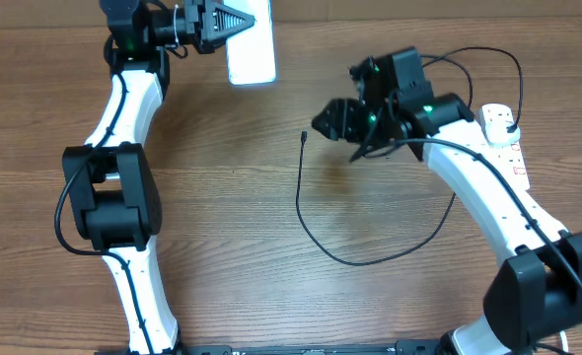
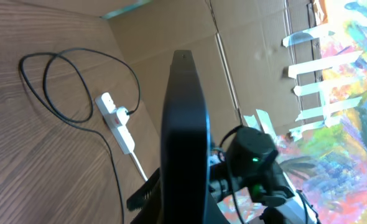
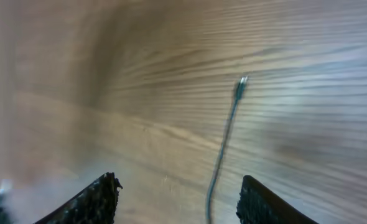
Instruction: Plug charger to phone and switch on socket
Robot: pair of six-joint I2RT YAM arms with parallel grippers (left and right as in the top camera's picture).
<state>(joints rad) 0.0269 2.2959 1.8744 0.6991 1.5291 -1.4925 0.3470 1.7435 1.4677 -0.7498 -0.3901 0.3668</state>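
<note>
Hovering over the table, the right gripper has its fingers apart. The charger runs loose between them, its tip lying on the wood ahead. The left gripper is clamped on the phone at the far edge. The socket lies at right, carrying the white plug.

Our left arm reaches far forward and our right arm bends in toward the middle.

We hold our left arm stretched away from its base, wrist rolled onto its side, with the left gripper pointing right and its jaws closed. Our right arm bends in from the right. The right gripper points left and tilts downward, its fingers standing well apart.
</note>
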